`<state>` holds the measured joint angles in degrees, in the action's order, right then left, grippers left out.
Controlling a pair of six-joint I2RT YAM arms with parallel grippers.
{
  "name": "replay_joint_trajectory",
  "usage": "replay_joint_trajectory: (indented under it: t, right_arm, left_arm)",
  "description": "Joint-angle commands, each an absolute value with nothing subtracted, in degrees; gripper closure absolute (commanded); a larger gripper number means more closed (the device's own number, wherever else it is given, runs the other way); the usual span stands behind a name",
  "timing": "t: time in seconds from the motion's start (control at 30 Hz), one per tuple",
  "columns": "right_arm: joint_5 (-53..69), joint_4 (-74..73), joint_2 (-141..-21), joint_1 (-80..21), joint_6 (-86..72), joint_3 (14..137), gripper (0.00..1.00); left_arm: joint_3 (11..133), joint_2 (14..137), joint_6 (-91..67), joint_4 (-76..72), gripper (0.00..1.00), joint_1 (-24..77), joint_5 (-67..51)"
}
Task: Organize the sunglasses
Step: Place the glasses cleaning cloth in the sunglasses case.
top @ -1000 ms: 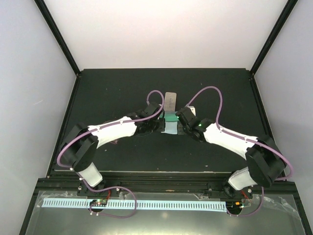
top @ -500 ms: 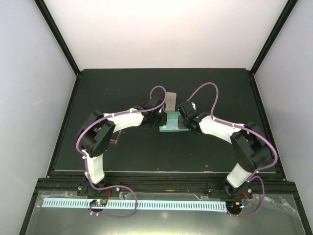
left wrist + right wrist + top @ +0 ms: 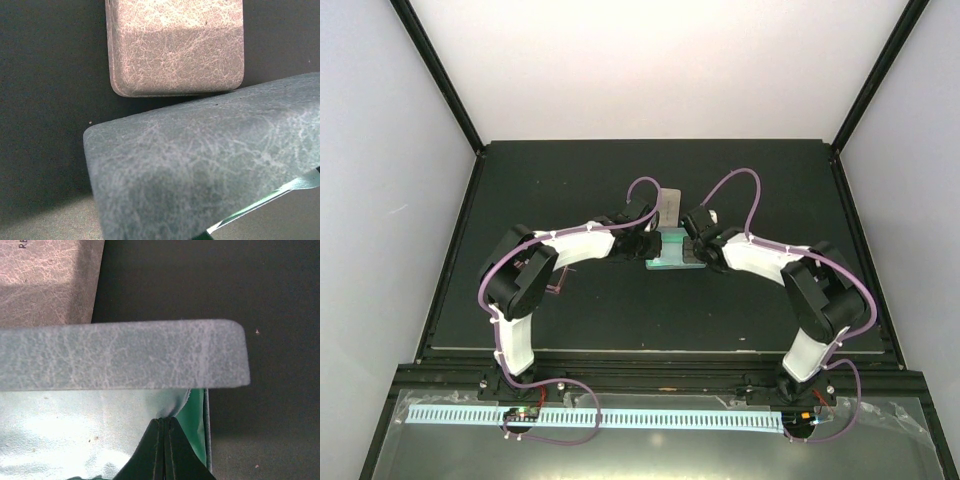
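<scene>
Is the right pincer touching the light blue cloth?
Touching. Right wrist view: the right pincer pinches the light blue cloth, which puckers there.

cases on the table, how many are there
2: a beige-grey case farther back, and a blue-grey case in front of it, lid open. Others may hide under the arms.

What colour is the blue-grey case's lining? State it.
Green lining, beside the light blue cloth in the blue-grey oblong case; clearest in right wrist view.
</scene>
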<state>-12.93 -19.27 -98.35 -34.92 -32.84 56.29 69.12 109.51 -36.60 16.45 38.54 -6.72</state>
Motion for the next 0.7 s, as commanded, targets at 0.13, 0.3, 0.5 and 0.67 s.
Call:
replay_joint_trajectory:
  t: [0.13, 0.3, 0.5, 0.67]
  right_arm:
    - [-14.12, -20.81, -100.54, -34.47, -33.05, 58.55, 0.98]
    - [-14.94, -21.93, -99.56, -34.43, -33.22, 58.58, 0.84]
    - [-14.63, -20.43, -94.91, -34.46, -32.47, 56.65, 0.76]
    - [-8.61, -17.18, -97.08, -34.46, -32.15, 56.25, 0.83]
  left_arm:
    - [69.79, 110.05, -36.83, 18.7, 0.96, 38.34, -5.41]
    - [69.86, 108.73, -37.1, 20.14, 0.8, 38.37, -4.75]
    - [69.35, 105.29, -36.8, 18.09, 0.83, 38.33, -6.58]
    - [67.43, 106.88, -37.36, 10.98, 0.94, 38.56, -11.5]
